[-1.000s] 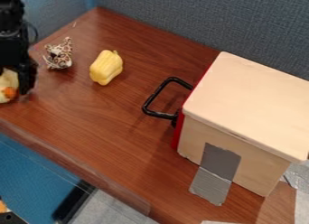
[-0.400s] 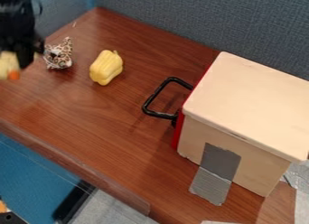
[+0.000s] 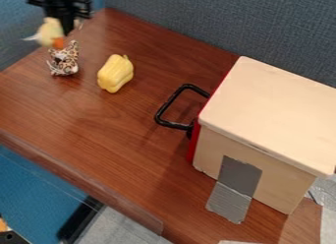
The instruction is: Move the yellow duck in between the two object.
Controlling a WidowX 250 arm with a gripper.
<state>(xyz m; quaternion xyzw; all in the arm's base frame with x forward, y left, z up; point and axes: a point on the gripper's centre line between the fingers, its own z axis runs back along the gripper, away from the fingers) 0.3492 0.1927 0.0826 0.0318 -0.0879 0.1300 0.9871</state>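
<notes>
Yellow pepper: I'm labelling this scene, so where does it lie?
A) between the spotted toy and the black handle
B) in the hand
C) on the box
A: the yellow pepper rests on the table, spotted toy on one side, black handle on the other.

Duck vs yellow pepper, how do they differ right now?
The duck is held up in the gripper; the yellow pepper rests on the table.
The duck is pale yellow with an orange patch low down; the yellow pepper is a stronger yellow, no orange patch visible.
Shared: both yellowish, both toward the upper left.
</notes>
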